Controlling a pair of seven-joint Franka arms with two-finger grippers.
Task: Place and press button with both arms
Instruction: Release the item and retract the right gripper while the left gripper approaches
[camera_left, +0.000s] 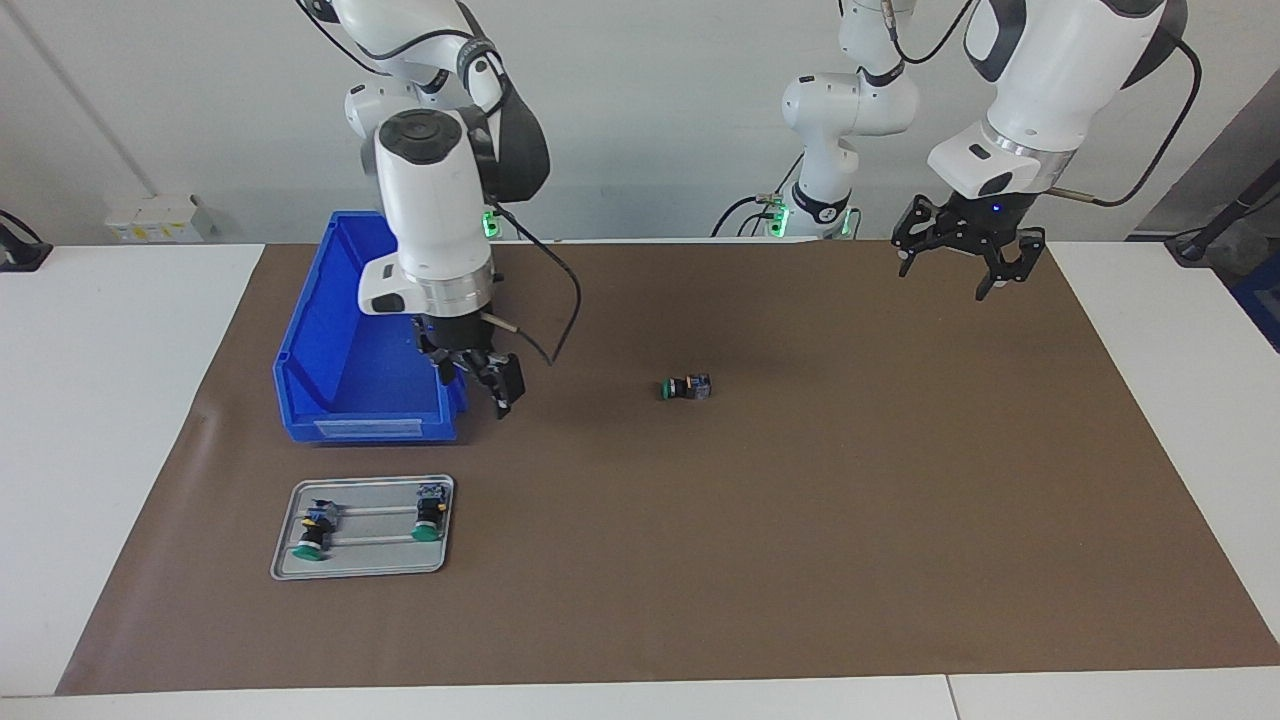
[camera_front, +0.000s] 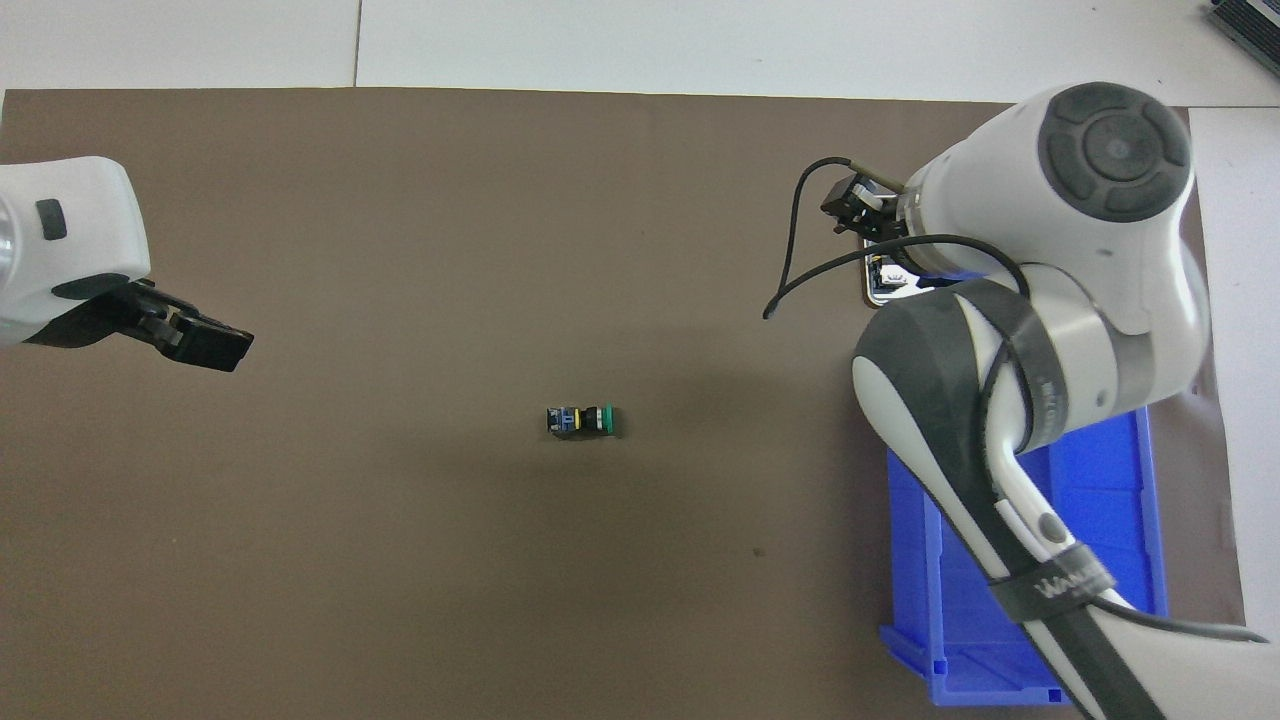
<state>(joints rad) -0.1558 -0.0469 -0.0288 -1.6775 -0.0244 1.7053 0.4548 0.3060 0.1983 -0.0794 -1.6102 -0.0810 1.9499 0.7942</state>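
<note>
Button (camera_left: 686, 388), round green cap, lies sideways; both end effectors spread, empty.

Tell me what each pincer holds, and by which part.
Nothing: the left pincer and right pincer are both open and empty; the button lies on the mat, untouched.

Button (camera_left: 686, 387) mid-mat, on side; bin (camera_left: 340, 350) toward right arm's end; tray (camera_left: 363, 527) farther out.
</note>
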